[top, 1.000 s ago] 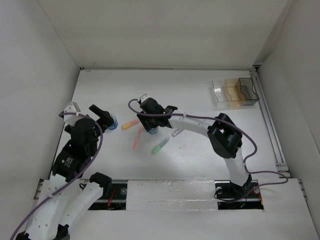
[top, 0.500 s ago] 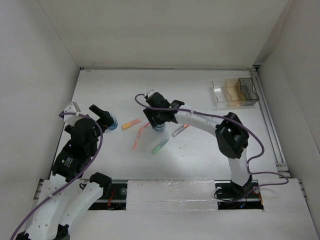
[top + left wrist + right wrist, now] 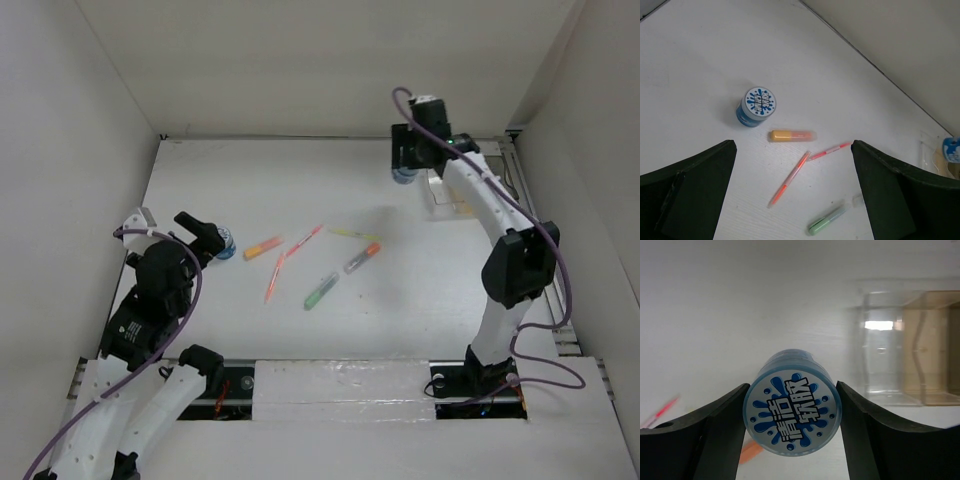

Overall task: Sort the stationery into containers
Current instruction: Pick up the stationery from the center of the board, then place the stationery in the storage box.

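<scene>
Overhead, plain white walls (image 3: 300, 60) enclose the white table (image 3: 430, 300) (pens (image 3: 321, 291) scattered mid-surface).

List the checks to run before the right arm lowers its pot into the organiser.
1. Grip: round blue-and-white pot clamped in right gripper: ok.
2. Alignment: pot over clear plastic three-compartment organiser: not ok, it hangs beside the clear end compartment.
3. Target: that compartment empty: ok.
4. Fit of pot in compartment: cannot tell.
5. Other arm: left gripper open, apart from second blue-and-white pot: ok.
</scene>
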